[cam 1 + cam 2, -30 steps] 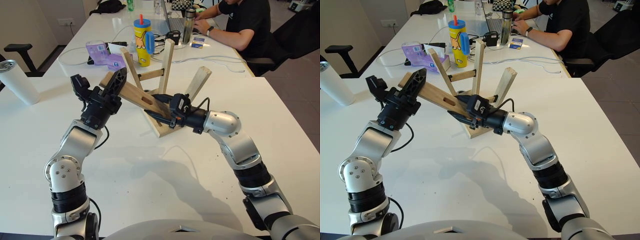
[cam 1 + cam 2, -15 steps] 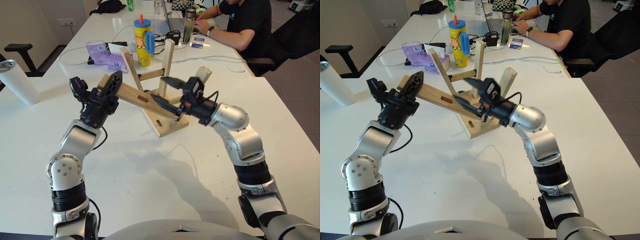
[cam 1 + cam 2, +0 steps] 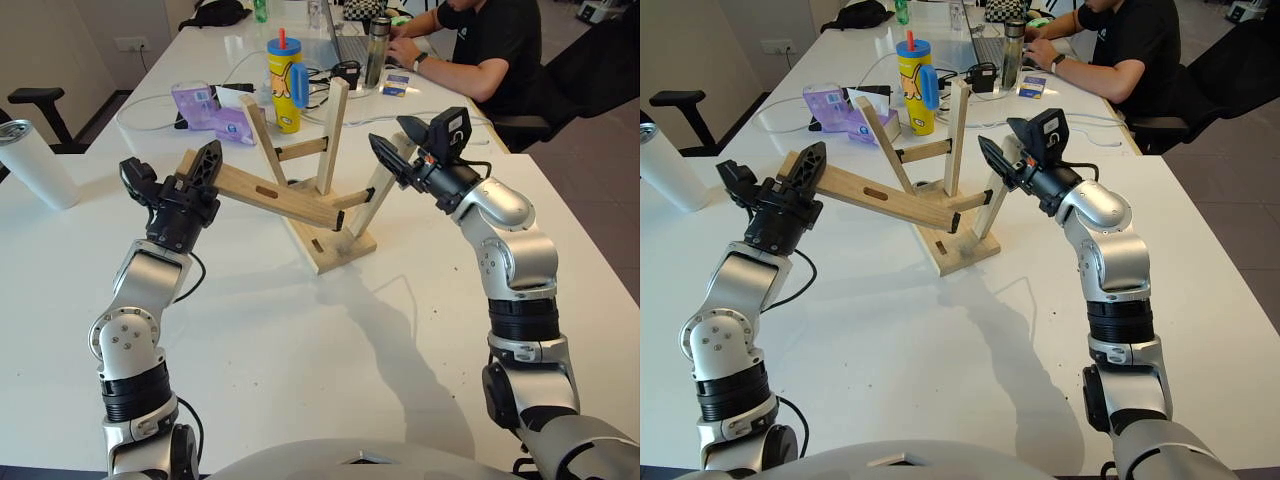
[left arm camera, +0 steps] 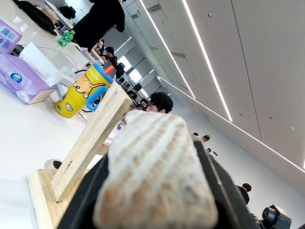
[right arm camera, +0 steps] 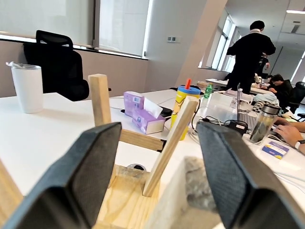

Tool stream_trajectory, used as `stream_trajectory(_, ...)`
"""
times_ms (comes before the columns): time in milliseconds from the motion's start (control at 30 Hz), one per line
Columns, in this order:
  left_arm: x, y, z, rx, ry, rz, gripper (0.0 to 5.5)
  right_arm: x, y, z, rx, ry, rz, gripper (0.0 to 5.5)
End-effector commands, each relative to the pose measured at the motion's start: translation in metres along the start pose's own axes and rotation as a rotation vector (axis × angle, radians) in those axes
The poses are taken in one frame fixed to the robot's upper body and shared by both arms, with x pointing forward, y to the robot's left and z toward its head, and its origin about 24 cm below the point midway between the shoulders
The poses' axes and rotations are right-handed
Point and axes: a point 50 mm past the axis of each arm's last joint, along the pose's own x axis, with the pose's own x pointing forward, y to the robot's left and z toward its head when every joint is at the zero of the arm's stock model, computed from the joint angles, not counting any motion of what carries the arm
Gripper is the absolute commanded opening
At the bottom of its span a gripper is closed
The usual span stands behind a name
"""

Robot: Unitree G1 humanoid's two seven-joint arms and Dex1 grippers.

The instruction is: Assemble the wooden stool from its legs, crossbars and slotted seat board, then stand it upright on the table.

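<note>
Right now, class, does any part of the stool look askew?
Yes: the slotted plank slants from the left gripper down toward the seat board, while the other legs stand far more upright.

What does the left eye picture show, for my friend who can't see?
A half-built wooden stool sits upside down on a white table, legs pointing up. The robot's left hand grips the end of a long slotted wooden piece that hangs over the stool's seat board, not joined to it, and its open right hand is around the top of another leg.

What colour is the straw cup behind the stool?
Yellow cup with blue lid and handle, red straw; clearest in the left eye view.
</note>
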Motion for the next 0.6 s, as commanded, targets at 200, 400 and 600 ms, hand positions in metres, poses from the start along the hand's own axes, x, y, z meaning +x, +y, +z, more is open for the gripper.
stream_trajectory(200,0.001,-0.001,0.004,0.016,-0.021,0.015,1.01,-0.001,-0.009,-0.021,0.061,0.137,-0.088,2.91)
stream_trajectory(400,0.004,-0.015,0.01,-0.033,-0.054,-0.04,1.01,0.003,-0.011,0.0,0.079,-0.003,-0.129,2.91)
stream_trajectory(600,0.008,-0.033,0.024,-0.114,-0.114,-0.101,1.01,0.004,-0.008,0.005,0.046,-0.027,-0.129,2.91)
